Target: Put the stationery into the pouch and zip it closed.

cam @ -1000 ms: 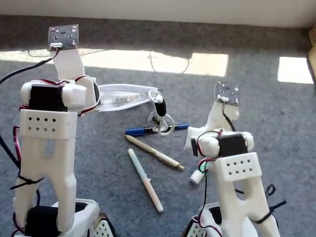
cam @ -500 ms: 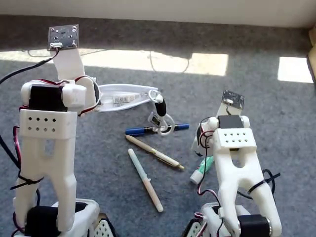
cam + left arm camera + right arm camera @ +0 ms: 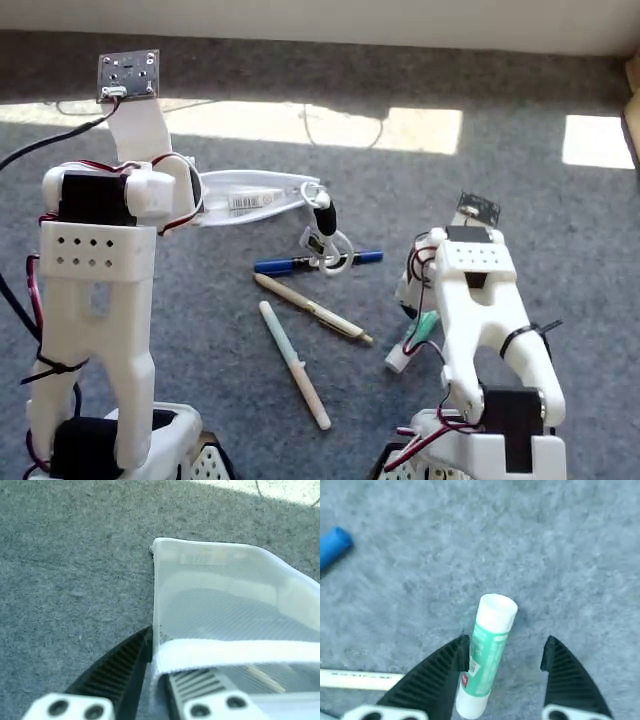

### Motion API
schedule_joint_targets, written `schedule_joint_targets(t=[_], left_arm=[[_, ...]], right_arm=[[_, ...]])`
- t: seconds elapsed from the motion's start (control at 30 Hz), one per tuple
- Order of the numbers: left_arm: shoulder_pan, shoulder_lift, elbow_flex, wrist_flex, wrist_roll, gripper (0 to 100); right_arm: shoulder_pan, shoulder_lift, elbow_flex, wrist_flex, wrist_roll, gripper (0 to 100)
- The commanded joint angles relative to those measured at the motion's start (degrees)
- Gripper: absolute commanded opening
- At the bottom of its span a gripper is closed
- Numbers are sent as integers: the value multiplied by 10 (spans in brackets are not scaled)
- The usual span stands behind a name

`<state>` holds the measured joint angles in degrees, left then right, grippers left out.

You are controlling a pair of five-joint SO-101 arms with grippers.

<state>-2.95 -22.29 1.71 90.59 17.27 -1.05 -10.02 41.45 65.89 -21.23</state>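
Mesh pouch [image 3: 225,610] hangs over carpet [image 3: 75,580], its edge pinched tight in the left gripper [image 3: 157,652]. Away from the pouch, the right gripper [image 3: 506,642] gapes wide around a green glue stick [image 3: 487,650], gripping nothing.

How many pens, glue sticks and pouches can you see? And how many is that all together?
Pens: 3 (blue pen, tan pen, pale pen)
Glue stick: 1
Pouch: 1
Total: 5
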Motion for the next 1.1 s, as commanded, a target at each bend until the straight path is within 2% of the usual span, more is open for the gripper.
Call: schedule_joint_targets(t=[0.0, 0.27, 0.5, 0.73, 0.87, 1.07], left_arm=[[-11, -5, -7, -3, 3, 6], [-11, -5, -7, -2, 3, 6], [-11, -5, -7, -2, 3, 6], [-11, -5, -7, -2, 3, 6], [-11, -5, -7, -2, 3, 6], [-11, -5, -7, -3, 3, 6]], right_arm=[[12, 18, -39, -29, -4, 228], [13, 32, -39, -36, -5, 224], [13, 31, -39, -36, -3, 108], [11, 20, -80, 0, -2, 105], [8, -26, -122, 54, -2, 105], [-11, -102, -131, 65, -2, 105]])
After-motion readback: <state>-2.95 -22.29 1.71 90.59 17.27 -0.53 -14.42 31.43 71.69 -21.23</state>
